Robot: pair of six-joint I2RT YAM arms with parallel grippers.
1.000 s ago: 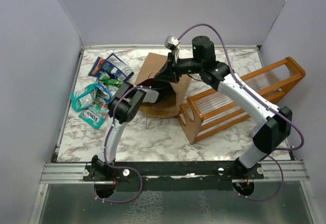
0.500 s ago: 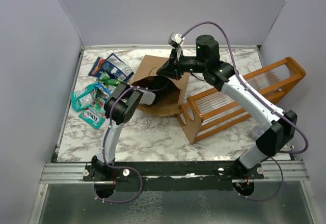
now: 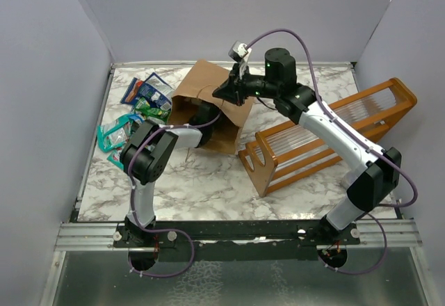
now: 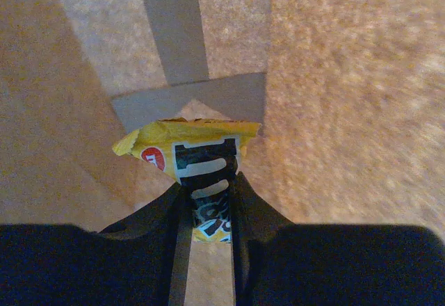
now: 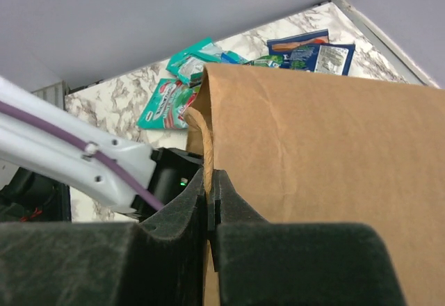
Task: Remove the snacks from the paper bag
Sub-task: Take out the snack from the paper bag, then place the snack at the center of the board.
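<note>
To your right, an orange wooden rack (image 3: 299, 154) with clear slats, askew on the white marble tabletop (image 3: 201, 184).

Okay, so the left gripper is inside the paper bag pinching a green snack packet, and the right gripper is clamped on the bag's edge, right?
Not quite: the snack packet in the left gripper is yellow, not green, as the left wrist view shows. The rest holds: that gripper is inside the paper bag, and the right gripper is clamped on the bag's edge.
</note>
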